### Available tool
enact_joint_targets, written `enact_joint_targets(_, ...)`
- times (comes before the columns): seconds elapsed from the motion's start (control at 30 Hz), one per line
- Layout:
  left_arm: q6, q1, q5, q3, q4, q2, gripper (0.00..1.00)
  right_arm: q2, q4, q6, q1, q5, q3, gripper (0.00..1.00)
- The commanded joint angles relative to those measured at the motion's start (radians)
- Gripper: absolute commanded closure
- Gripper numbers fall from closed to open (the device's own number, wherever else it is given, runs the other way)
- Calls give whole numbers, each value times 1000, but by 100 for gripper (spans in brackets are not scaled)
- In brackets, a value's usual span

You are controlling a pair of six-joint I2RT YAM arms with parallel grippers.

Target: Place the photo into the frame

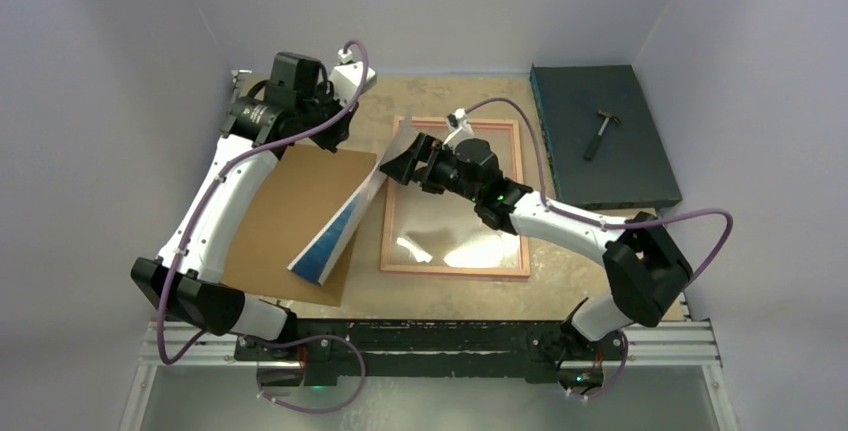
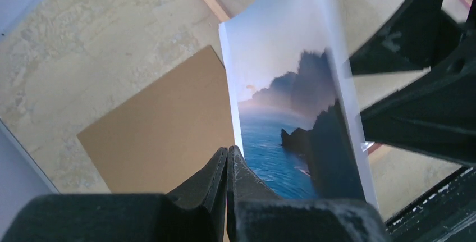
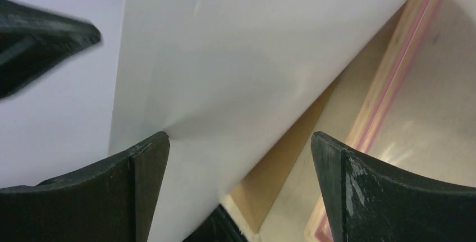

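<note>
- At far left of the cork table top [image 1: 440,91], flat brown rectangular backing board [image 1: 290,201] lies flat under the left arm.
- Above the board's far edge, black two-finger left gripper [image 2: 227,153]: fingers pressed fully together. The print's white-bordered edge passes below the tips, and is not pinched there.
- Large rectangular paper photo [image 2: 286,113]: pale sky at one end, dark rocky mountains mid-sheet, blue sea at the other end, thin white border, plain white back.
- The photo is off the table, tilted and curled. The sea end is low on the board's right part; the sky end is raised by the frame's far-left corner. The picture side faces left and the white back faces right.
- Black right gripper [image 3: 239,141]: fingers spread wide, gripping nothing. The photo's white back passes between them, close to the left finger.
- Thin-railed rectangular frame [image 1: 455,271]: light wood colour with a pink line along the rail, clear pane with glare. It lies flat just right of the board.
- At far right, a dark rectangular slab [image 1: 620,176] with a small hammer [image 1: 601,131] on top.
</note>
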Motion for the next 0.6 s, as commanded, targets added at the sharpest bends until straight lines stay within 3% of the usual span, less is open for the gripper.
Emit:
enact_joint_targets(0.0, -36, 34, 20, 95, 32, -41, 100, -24, 136, 98, 23, -66, -79, 1)
enact_joint_targets(0.1, -17, 60, -11, 127, 22, -35, 100, -56, 178, 143, 23, -66, -154, 1)
enact_joint_targets(0.37, 95, 220, 16, -419, 205, -75, 100, -171, 171, 190, 43, -32, -296, 1)
enact_joint_targets(0.57, 165, 329, -2, -611, 302, 65, 100, -34, 156, 178, 42, -37, -298, 2)
